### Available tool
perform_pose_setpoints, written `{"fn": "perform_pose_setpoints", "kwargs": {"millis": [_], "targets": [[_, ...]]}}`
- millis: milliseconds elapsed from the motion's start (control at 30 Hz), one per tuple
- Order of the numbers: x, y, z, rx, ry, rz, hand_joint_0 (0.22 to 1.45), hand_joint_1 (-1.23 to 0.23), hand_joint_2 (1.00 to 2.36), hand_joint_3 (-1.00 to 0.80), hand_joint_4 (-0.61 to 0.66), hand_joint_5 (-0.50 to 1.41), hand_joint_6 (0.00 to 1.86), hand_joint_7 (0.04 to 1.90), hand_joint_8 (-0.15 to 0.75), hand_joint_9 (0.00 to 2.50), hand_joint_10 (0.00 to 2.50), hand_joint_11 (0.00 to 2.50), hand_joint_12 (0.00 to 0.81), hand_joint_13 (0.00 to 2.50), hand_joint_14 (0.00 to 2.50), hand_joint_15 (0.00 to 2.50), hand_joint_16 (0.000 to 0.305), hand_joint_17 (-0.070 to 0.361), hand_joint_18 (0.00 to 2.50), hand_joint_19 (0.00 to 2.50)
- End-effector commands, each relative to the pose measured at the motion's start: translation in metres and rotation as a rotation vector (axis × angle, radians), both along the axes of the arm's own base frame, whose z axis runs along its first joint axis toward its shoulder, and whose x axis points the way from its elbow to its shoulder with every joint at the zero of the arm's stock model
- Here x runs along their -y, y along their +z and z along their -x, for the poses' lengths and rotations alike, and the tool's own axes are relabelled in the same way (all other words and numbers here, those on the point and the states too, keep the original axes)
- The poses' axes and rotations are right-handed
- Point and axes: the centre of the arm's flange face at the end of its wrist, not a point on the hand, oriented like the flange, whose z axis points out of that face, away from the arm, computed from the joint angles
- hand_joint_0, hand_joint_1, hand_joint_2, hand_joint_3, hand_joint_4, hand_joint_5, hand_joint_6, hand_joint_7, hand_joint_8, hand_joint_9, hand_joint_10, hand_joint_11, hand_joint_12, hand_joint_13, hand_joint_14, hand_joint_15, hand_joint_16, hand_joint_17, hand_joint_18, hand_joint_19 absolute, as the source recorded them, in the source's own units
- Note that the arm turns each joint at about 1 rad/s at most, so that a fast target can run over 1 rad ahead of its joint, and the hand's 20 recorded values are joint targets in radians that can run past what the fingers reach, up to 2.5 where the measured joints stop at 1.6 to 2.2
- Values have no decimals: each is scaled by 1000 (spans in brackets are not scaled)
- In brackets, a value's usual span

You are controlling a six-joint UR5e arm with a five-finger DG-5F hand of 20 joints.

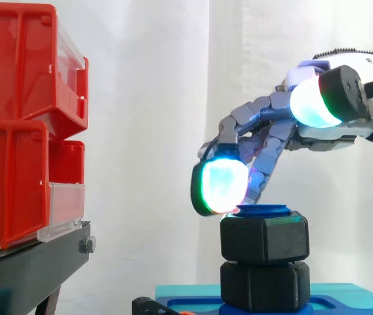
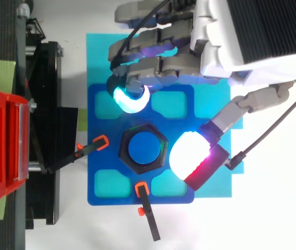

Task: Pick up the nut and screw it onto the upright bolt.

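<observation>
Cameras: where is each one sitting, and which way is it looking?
Side view: sits beside the work at its height, looking level across at the nut on the bolt; the robot hand comes in from the right.
Top view: sits above, looking straight down on them; the robot hand comes in from the top right.
Both share the robot hand, nut, bolt and red bins.

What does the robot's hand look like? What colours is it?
The hand has a white shell with a black ribbed panel. Its fingers are grey, built of chunky blocks like chain links. They end in thick round pads that glow: that one is white with cyan and green edges, another white with pink and red, backed by a black cap.
</observation>
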Motion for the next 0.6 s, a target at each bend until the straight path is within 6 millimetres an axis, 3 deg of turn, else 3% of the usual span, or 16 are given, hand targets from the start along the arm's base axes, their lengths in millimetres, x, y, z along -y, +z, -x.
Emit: {"fn": "perform_pose_setpoints", "kwargs": {"millis": [0,567], "targets": [[1,7,-2,14,4,2,492,-133,1000,-500,273,-117,502,758,260,877,0,0,283,387,0,0,30,67,25,0],[-29,4,-9,30,3,-4,476,-72,1000,-500,203,-177,501,622,235,584,0,0,317,181,0,0,38,86,0,0]]}}
